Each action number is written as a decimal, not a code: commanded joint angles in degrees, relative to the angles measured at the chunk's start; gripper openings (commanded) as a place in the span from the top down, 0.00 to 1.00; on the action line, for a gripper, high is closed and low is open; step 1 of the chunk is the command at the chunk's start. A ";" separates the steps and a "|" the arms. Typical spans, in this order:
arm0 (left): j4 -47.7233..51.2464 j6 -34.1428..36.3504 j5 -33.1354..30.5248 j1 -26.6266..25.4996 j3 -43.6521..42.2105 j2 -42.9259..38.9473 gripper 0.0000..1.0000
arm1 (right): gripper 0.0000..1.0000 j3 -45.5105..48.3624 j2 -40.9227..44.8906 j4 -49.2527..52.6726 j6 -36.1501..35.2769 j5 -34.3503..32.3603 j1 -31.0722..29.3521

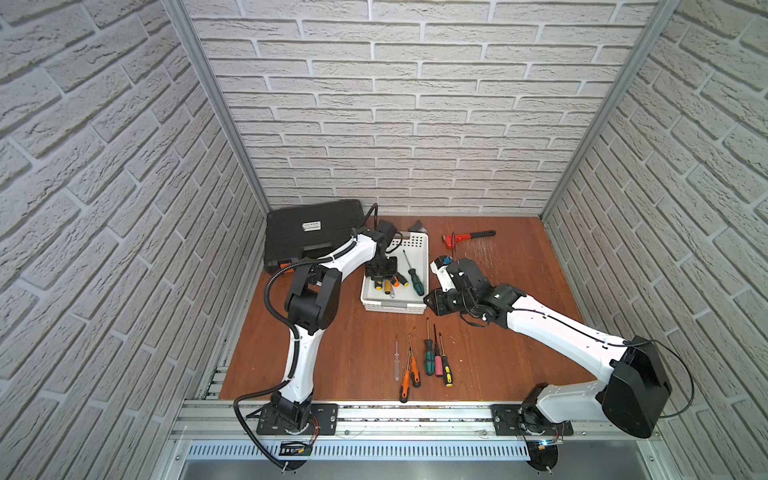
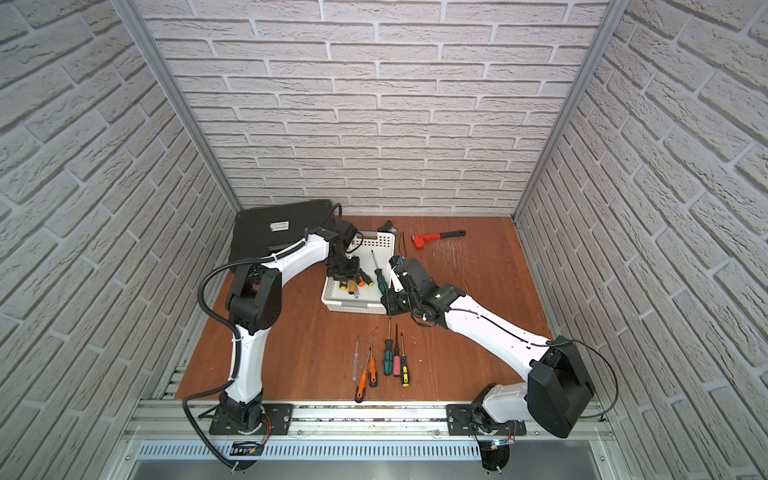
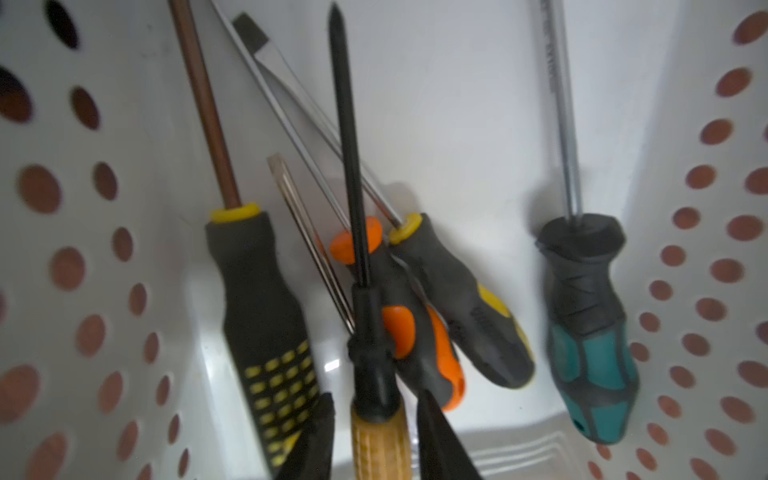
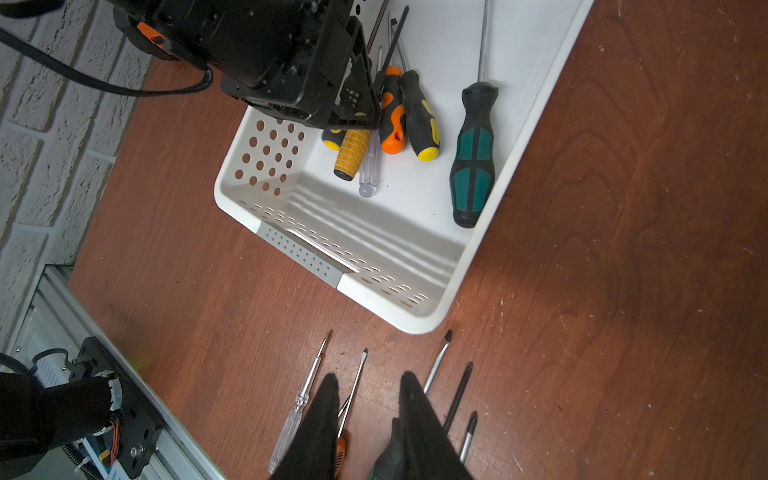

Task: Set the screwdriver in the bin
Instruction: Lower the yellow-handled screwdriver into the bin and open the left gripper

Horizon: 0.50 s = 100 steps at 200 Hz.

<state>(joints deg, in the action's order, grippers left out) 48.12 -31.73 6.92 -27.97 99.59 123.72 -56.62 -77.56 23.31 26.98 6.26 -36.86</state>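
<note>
The white bin [image 1: 392, 308] [image 2: 353, 308] stands mid-table in both top views. My left gripper [image 1: 380, 277] [image 3: 376, 397] reaches down inside it. Its jaws stand open on either side of a screwdriver [image 3: 380, 444] with an amber ribbed handle and black shaft, a small gap on each side. In the right wrist view that screwdriver [image 4: 352, 151] lies on the bin floor among several others. My right gripper [image 1: 431, 300] [image 4: 370, 376] hovers by the bin's near right corner [image 4: 415, 322], above loose screwdrivers. Its fingers are slightly apart and hold nothing.
Several loose screwdrivers [image 1: 428, 357] lie in a row on the wooden table in front of the bin. A black ribbed case [image 1: 311, 237] sits at the back left, touching the left arm's reach. A red pipe wrench [image 1: 457, 239] lies at the back right.
</note>
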 commanded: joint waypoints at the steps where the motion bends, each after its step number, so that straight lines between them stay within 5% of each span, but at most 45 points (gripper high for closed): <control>1: -0.57 -0.49 -1.28 0.28 -1.84 -3.19 0.59 | 0.72 -0.51 0.02 -0.28 -0.37 -0.48 -0.15; 100: -7.81 -1.30 -0.37 0.08 -13.00 -23.89 0.57 | 0.71 -3.20 0.71 4.42 -1.47 -2.42 -0.14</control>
<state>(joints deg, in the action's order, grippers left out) 43.07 -32.42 5.89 -27.97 90.28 105.21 -57.47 -78.56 25.56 26.83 5.78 -36.86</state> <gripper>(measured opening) 0.435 0.286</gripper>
